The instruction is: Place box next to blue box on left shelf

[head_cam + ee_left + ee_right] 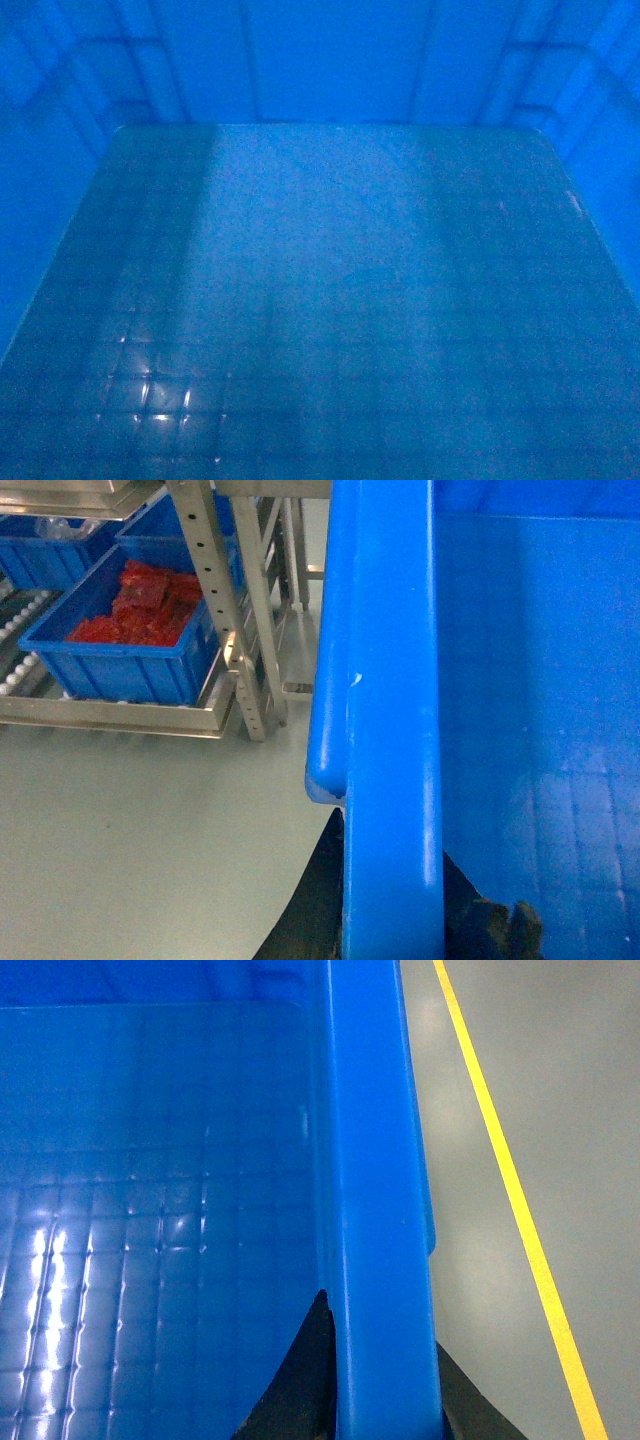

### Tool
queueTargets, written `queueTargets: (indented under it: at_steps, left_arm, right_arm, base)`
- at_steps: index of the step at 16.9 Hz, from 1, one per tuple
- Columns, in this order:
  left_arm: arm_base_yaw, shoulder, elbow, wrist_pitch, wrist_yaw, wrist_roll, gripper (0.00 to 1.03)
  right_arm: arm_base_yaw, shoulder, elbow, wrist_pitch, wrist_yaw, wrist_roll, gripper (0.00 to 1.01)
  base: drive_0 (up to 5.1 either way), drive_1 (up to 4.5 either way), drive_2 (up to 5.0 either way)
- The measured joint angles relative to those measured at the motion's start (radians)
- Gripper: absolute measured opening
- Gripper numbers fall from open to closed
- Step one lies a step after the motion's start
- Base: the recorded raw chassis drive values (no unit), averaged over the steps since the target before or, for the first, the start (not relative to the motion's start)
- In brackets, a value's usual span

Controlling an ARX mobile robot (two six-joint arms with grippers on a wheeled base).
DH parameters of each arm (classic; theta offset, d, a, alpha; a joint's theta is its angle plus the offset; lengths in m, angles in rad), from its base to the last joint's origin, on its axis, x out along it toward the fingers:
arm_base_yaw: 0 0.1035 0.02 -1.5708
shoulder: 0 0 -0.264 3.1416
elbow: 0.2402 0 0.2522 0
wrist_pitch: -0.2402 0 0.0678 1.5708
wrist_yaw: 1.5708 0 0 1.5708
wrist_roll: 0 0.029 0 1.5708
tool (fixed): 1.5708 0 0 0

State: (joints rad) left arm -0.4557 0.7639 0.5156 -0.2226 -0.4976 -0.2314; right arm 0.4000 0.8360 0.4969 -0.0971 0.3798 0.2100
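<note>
The box (pixel 330 300), a large blue crate with a glossy grid floor, fills the head view, which looks straight into it. In the left wrist view my left gripper (pixel 390 840) is shut on the box's left rim (pixel 390 680), one dark finger on each side of the wall. My right gripper (pixel 380 1320) is shut the same way on the right rim (pixel 375 1160). The box hangs above the grey floor. A blue box (pixel 130 675) holding red items rests on the left shelf (pixel 120 715), far left of my left gripper.
The shelf has perforated metal uprights (pixel 225 610) and roller rails. A second blue bin (pixel 50 555) sits behind the first. Grey floor (pixel 130 850) lies between the shelf and the held box. A yellow floor line (pixel 500 1160) runs along the right side.
</note>
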Motion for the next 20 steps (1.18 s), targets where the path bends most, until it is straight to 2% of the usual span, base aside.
queueTargets:
  at_steps: [4,8,20]
  left_arm:
    - [0.000,0.000,0.000,-0.001,0.000,-0.001,0.08]
    - [0.000,0.003,0.000,-0.002,0.000,-0.001,0.08]
    - [0.000,0.000,0.000,0.000,0.000,-0.001,0.08]
  right_arm:
    - [0.000,0.000,0.000,0.000,0.000,0.000,0.10]
    - [0.000,0.002,0.000,-0.002,0.000,-0.001,0.10]
    - [0.000,-0.001,0.000,0.000,0.001,-0.001,0.10]
  base:
    - [-0.1,3.90,-4.1]
    - [0.0,0.00,0.0]
    - [-4.8,2.55,2.6]
